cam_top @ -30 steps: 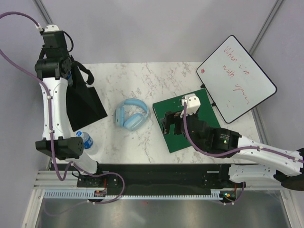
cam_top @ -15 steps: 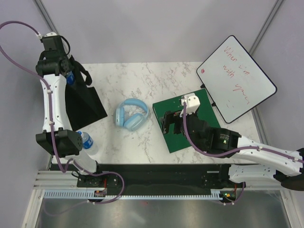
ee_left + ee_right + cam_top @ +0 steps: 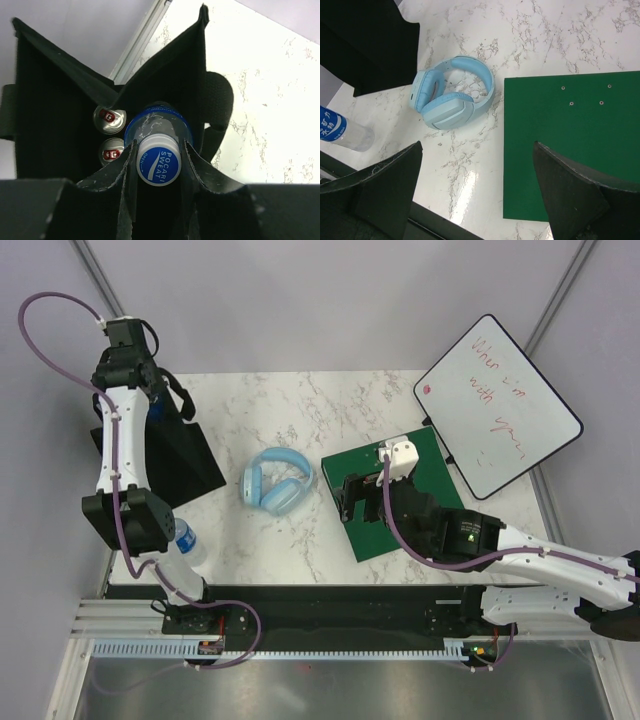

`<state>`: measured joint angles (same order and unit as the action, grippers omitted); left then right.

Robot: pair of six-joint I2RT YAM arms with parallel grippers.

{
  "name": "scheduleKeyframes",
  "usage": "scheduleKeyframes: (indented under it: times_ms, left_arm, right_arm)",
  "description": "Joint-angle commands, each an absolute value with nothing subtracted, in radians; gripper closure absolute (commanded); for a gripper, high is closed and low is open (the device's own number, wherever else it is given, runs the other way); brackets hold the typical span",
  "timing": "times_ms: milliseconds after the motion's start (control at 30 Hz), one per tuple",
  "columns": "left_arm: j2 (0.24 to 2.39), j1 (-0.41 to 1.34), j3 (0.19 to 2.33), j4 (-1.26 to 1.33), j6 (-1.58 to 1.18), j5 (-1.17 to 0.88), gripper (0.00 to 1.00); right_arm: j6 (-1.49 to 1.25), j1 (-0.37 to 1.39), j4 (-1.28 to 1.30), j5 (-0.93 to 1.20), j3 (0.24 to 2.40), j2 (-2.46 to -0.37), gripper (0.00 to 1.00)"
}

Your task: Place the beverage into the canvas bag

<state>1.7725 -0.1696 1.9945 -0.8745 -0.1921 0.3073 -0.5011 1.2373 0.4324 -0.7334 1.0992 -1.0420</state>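
Table (image 3: pixel 300 400) of white marble holds everything. A white board (image 3: pixel 497 405) with red writing sits at its far right corner. The black canvas bag (image 3: pixel 45 90) sits at the far left corner with its mouth open. A green board (image 3: pixel 400 500) lies on the right side, and the right gripper (image 3: pixel 477 190) hangs over it with fingers spread wide, holding nothing. Blue headphones (image 3: pixel 277 482) lie between the bag and the green board. The left gripper (image 3: pixel 159 155) squeezes the beverage (image 3: pixel 157 122), a blue Pocari Sweat bottle, upright in the bag's mouth. A water bottle (image 3: pixel 185 538) stands at the near left edge. Two little cans (image 3: pixel 108 119) sit inside the bag, just beside the beverage
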Motion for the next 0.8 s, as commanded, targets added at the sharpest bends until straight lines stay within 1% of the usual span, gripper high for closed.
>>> scheduleKeyframes:
  times_ms: [0, 667, 767]
  left_arm:
    - [1.761, -0.198, 1.977, -0.75, -0.232, 0.305, 0.98]
    - [1.796, -0.235, 1.801, -0.703, -0.255, 0.239, 0.98]
    - [1.792, -0.235, 1.79, -0.704, -0.252, 0.242, 0.76]
  right_arm:
    - [-0.499, 1.232, 0.402, -0.729, 1.118, -1.04, 0.02]
    - [-0.492, 1.232, 0.397, -0.73, 1.103, -1.022, 0.02]
    - [-0.492, 1.232, 0.397, -0.73, 1.101, -1.019, 0.02]
